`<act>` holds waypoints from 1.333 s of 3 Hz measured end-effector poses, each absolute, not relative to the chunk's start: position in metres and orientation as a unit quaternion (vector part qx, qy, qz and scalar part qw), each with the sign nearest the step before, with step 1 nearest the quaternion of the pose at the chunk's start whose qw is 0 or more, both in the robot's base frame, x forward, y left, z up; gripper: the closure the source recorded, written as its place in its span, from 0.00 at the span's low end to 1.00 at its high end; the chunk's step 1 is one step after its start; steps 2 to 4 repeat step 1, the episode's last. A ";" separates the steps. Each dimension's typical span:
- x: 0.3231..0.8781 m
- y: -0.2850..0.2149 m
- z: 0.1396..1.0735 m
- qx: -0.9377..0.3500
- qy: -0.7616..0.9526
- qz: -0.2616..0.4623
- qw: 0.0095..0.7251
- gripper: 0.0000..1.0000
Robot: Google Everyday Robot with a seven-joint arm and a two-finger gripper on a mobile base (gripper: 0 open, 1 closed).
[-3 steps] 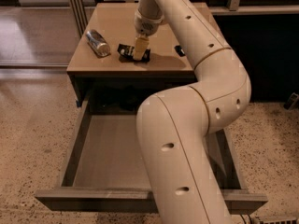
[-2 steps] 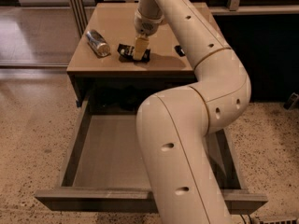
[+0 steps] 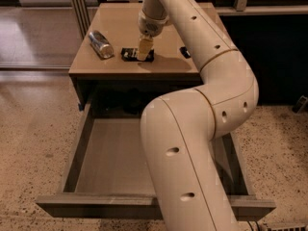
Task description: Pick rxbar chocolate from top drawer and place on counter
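The gripper (image 3: 143,55) points straight down in the upper middle of the frame, its pale yellowish tip resting on or just above the rxbar chocolate (image 3: 128,55). It is open and does not grip the bar.

The black-wrapped bar lies flat on the counter (image 3: 120,23), near its front edge, with its long axis running roughly left to right across the frame. The gripper covers its right-hand part; the left end shows bare.

Left of the bar, near it but apart, a silver can (image 3: 101,44) lies on its side, angled from upper left to lower right. To the right, a small dark object (image 3: 185,52) sits on the tan surface, partly behind the arm (image 3: 202,129).

Below the counter's dark brown edge, the top drawer (image 3: 115,162) stands pulled far out toward the bottom of the frame, its plain grey floor showing. The thick cream arm crosses its right half. Speckled terrazzo flooring (image 3: 33,124) lies on both sides, and metal frame posts (image 3: 77,4) stand at the upper left.
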State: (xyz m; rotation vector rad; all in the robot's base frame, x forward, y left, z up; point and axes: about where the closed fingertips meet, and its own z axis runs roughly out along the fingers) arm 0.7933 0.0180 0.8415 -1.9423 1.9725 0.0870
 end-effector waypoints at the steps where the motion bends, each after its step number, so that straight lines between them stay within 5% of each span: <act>1: 0.793 0.018 0.842 -0.689 0.700 0.031 0.185 0.00; 4: 0.793 0.018 0.842 -0.689 0.700 0.031 0.185 0.00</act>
